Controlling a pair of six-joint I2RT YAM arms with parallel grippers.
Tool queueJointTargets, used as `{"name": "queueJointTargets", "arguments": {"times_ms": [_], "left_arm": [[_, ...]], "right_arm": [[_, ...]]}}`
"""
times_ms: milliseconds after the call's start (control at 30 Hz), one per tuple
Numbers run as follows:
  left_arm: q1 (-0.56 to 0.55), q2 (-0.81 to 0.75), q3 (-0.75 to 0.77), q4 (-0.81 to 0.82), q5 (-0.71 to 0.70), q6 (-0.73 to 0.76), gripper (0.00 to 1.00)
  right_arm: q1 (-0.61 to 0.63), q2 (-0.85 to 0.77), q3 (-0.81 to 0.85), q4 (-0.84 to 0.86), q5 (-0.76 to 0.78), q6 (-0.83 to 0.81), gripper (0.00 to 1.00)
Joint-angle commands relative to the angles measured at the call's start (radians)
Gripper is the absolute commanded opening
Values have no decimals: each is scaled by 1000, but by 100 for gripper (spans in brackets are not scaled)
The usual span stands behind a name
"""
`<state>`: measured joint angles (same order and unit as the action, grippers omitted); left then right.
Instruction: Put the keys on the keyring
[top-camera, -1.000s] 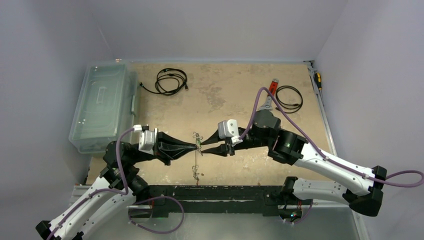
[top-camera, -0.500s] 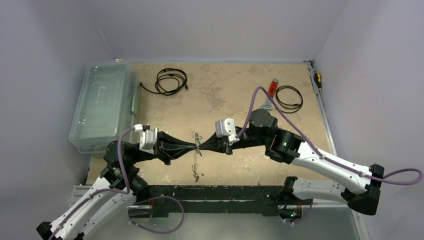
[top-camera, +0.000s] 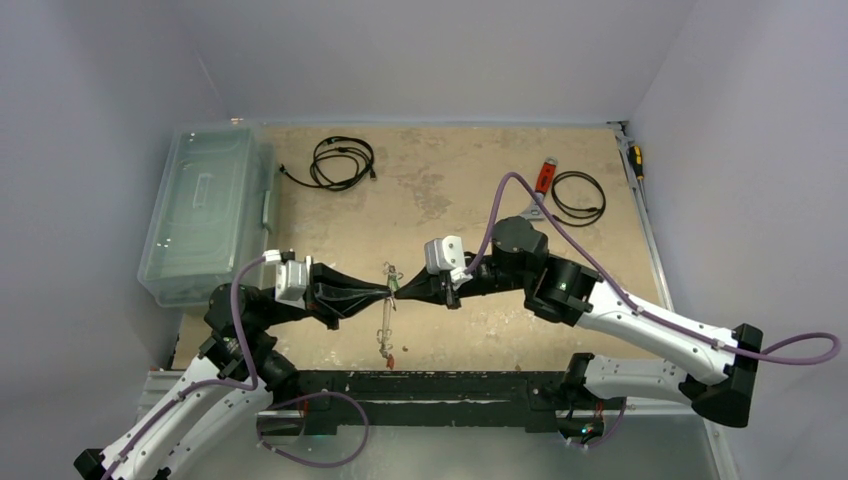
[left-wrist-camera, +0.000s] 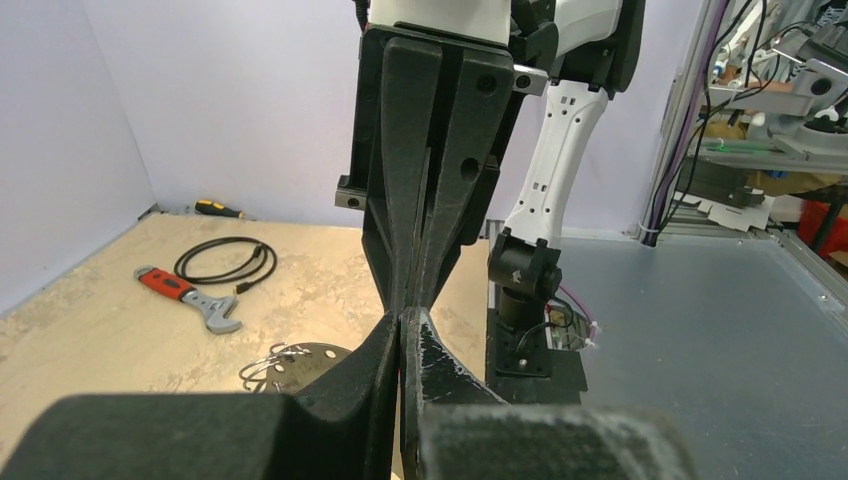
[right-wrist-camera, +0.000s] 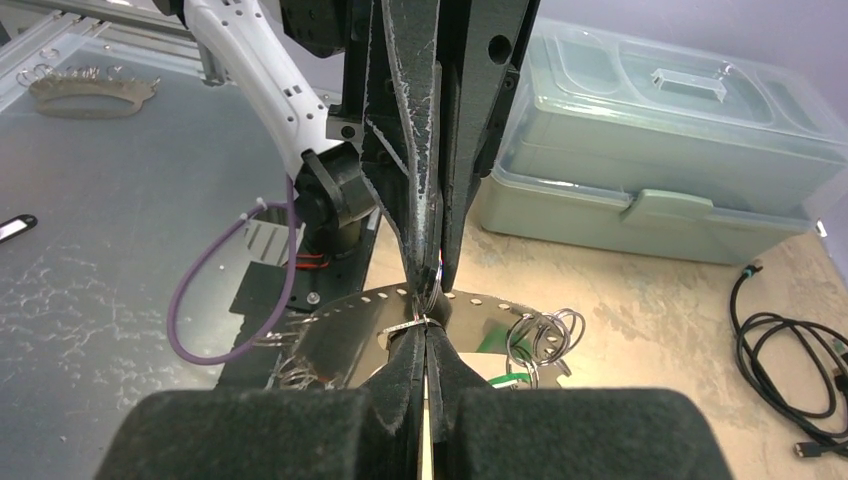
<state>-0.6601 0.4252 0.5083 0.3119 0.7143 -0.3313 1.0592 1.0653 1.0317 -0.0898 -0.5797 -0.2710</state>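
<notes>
The keyring (right-wrist-camera: 345, 312) is a flat grey perforated hoop and hangs edge-on (top-camera: 386, 318) between the two arms. My left gripper (top-camera: 387, 291) is shut on its upper part; its tips (left-wrist-camera: 402, 320) meet tightly. My right gripper (top-camera: 398, 290) faces it tip to tip and is shut (right-wrist-camera: 427, 335) on a small split ring (right-wrist-camera: 412, 323) at the hoop's band. More small rings (right-wrist-camera: 542, 338) and a green key tag (right-wrist-camera: 510, 379) hang on the hoop. A red-tagged key (top-camera: 384, 347) dangles at its lower end.
A clear lidded box (top-camera: 205, 210) stands at the left. A black cable (top-camera: 341, 162) lies at the back. A red-handled wrench (top-camera: 541, 183), another black cable (top-camera: 579, 196) and a yellow screwdriver (top-camera: 634, 160) lie at the back right.
My right gripper, open a second ago, has moved left and shut at the hoop, tip to tip with the left one. The hoop's lower end has swung slightly left.
</notes>
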Motion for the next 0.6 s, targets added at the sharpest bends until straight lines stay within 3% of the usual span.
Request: {"name": "queueJointTargets", "arguments": {"times_ms": [0,133,267,333,567], "left_arm": [[9,-10,0,53,-9,-7,0],[10,-8,2,52,-9,-7,0],[10,-8,2,50,-9,-5,0],[11,-9,2,51,-10,-5,0],[15,-9,1,51,-17,-5,0]], "right_arm": [[-1,15,25,23,-31,17,1],[-1,22,32,32,-24,24,6],[-1,14,42,24,-1,23,29],[-1,-2,37,31,0,21,36],[-1,-27,-7,116,-20,44,41]]}}
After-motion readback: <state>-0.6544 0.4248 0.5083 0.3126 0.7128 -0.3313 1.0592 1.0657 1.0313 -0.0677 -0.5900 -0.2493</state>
